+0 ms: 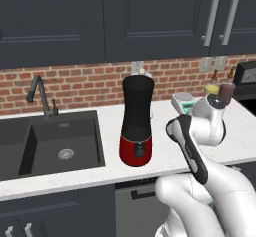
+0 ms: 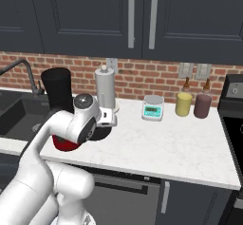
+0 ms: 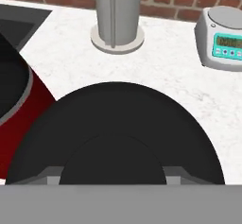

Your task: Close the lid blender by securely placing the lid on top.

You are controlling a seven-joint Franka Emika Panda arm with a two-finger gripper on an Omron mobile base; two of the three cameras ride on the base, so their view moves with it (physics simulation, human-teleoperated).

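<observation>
A: Quick pass, left to right. Far left, dark sink (image 1: 60, 146) with a black faucet (image 1: 41, 97) against the brick wall.

B: Then the blender (image 1: 136, 122)?

A: Yes. Tall black jar on a glossy red base, upright on the white counter (image 1: 80, 173), just right of the sink. Jar top looks open from the left base view.

B: Where's the lid?

A: The lid (image 3: 116, 133) is low on the counter, just right of the blender's red base. Hand view: big black disc right under the camera, red base at its left edge. In the right base view a dark sliver of it (image 2: 98, 134) peeks out below the wrist.

B: Gripper?

A: The gripper (image 2: 105, 119) is down over the lid, wrist hiding most of it. Fingertips are barely visible in the hand view. Can't tell how far the jaws are apart, or whether they have hold of the lid.

B: Further right?

A: Paper towel holder (image 2: 105, 89) by the wall, then a small white scale (image 2: 153, 107) with a teal display, then a yellow jar (image 2: 183, 104) and a maroon jar (image 2: 202, 106) side by side.
</observation>
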